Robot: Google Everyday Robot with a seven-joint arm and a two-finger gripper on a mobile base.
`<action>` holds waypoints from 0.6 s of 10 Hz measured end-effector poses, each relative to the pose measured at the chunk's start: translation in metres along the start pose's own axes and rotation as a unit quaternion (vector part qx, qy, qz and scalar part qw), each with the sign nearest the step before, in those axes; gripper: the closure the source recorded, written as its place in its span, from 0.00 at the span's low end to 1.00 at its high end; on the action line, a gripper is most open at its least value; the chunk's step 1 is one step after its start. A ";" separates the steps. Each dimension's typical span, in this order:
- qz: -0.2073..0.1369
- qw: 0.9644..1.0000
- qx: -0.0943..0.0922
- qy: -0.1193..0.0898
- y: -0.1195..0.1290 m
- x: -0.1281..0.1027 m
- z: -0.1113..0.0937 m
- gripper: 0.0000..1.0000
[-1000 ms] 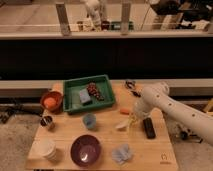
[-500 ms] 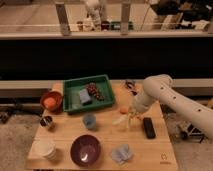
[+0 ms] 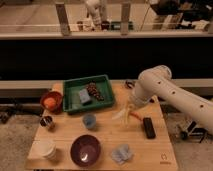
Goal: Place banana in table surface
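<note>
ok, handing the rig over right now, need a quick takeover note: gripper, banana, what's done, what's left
Gripper: well above the right-centre of the table surface, between the green tray and the black remote.
Banana: pale piece just under and left of the gripper, next to the thin orange piece. Can't tell if it is gripped or resting on the wood.
Done: gripper and banana are together; grip not confirmed.
Left: check whether the banana is gripped, set it down on the table if it is, confirm release and back the arm off.
Nearby: blue cup, purple bowl.
</note>
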 end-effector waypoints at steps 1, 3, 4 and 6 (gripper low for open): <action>0.001 1.000 0.002 0.005 -0.001 0.002 -0.007 1.00; 0.005 1.000 0.000 -0.001 0.003 0.004 -0.006 1.00; 0.005 1.000 -0.002 -0.006 0.004 0.006 -0.003 1.00; 0.005 1.000 -0.009 -0.013 0.006 0.006 0.006 1.00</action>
